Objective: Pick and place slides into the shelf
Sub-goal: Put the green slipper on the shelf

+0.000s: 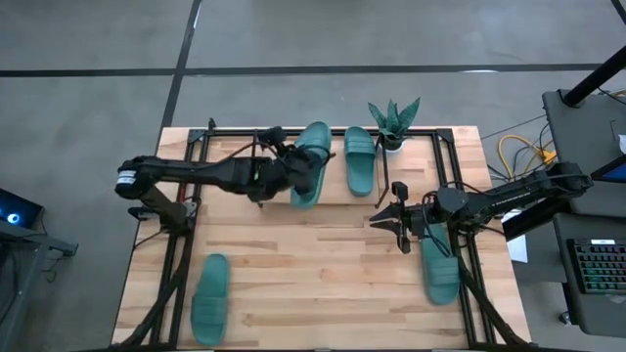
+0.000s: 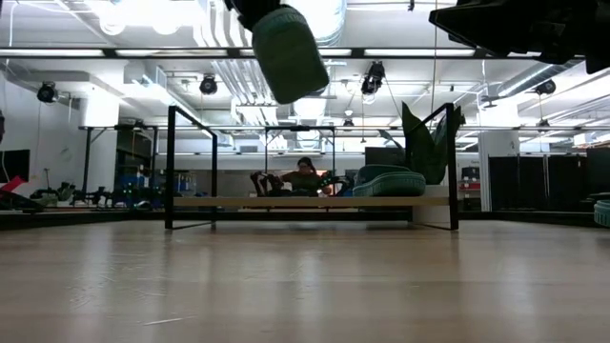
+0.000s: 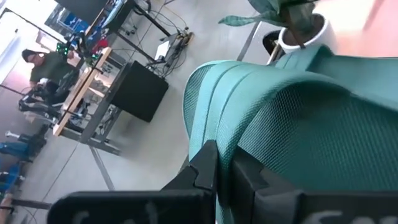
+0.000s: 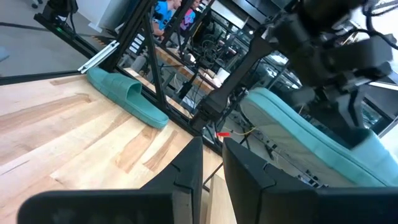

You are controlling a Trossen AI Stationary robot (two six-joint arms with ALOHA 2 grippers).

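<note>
My left gripper is shut on a teal slide and holds it in the air over the shelf. In the low view this slide hangs high above the shelf board. A second slide lies sole-down on the shelf board, next to the potted plant. A third slide lies on the table under my right arm. A fourth slide lies near the table's near left corner. My right gripper hovers right of the table's middle, slightly open, with nothing between its fingers. My left gripper pinches a thin teal edge at the slide's long side between its two fingers. The fingers come from the table's left, roughly level and across the slide. The slide is lifted clear and tilted, one end lower than the other.
A spiky potted plant stands at the shelf's right end. A black frame runs along the table's sides. The shelf board left of the held slide is bare wood. A person sits beyond the table's far edge.
</note>
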